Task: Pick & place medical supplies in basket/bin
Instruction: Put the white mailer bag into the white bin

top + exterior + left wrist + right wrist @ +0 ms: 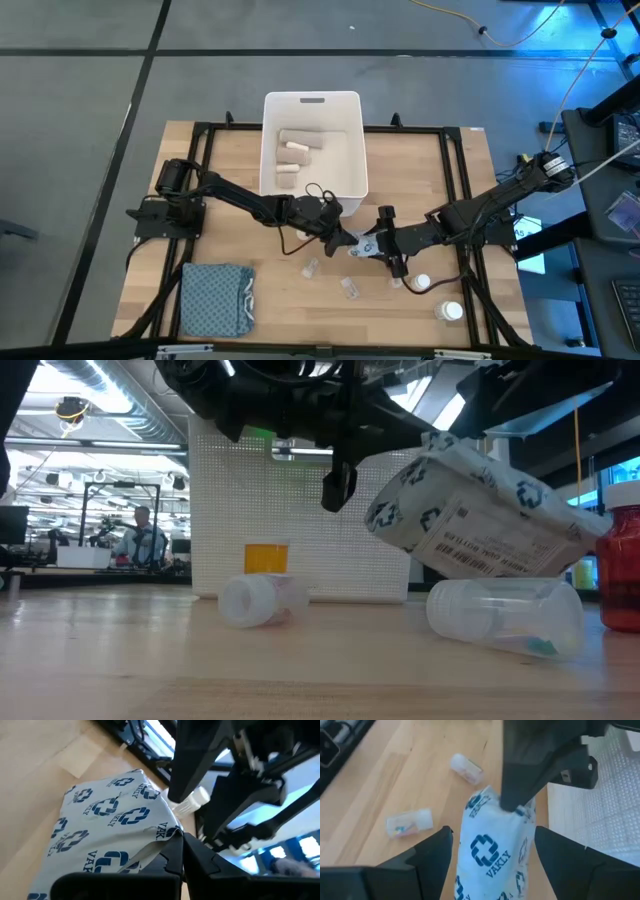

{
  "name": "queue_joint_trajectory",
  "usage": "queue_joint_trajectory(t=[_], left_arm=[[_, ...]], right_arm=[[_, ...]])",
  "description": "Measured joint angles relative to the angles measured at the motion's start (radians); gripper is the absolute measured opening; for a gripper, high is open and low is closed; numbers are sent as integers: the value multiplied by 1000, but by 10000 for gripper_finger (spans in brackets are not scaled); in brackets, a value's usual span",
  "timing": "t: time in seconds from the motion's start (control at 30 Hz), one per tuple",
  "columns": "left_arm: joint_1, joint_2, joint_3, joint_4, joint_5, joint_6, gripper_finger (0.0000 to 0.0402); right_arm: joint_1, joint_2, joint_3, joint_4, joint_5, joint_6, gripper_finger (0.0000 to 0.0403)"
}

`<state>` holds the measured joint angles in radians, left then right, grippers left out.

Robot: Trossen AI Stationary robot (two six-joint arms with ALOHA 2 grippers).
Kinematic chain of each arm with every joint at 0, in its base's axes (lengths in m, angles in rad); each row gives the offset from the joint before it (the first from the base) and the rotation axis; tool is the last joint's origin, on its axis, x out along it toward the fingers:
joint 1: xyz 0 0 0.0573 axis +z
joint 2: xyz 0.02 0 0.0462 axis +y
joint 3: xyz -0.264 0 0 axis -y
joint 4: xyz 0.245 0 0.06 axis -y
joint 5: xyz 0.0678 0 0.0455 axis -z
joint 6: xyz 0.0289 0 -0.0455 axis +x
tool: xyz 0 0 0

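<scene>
1. The worktop (pixel 250 320) is pale wood planking, smooth, boxed in by a black frame.
2. The white bin (pixel 312 140) stands at the far middle: a tall-sided plastic tub with rounded corners and a slot handle, beige bandage rolls (pixel 296 148) lying inside.
3. A folded blue-grey cloth (pixel 214 298), dotted and soft, lies at the near left corner.
4. The packet (pixel 480 510), crinkly white wrap printed with blue crosses, hangs tilted above the worktop, just in front of the bin.
5. The left claw (pixel 181 851) is pressed together, pinching the packet's edge.
6. The right claw (pixel 492 855) is spread wide, its fingers on either side of the packet, not touching it.
7. Clear vials (pixel 506 616) lie on their sides beneath; white-capped bottles (pixel 421 284) stand near right.
</scene>
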<state>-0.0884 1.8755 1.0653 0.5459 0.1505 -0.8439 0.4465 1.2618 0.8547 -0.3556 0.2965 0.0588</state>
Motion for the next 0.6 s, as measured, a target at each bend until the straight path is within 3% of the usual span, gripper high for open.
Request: queue_joint_trajectory(t=[0.2,0.6], left_arm=[[16,0,0,35,-2,-56,2],[43,0,0,72,7,-44,2]], right_arm=[[32,-2,0,-19,179,-16,281],[37,-15,0,-27,190,133,281]])
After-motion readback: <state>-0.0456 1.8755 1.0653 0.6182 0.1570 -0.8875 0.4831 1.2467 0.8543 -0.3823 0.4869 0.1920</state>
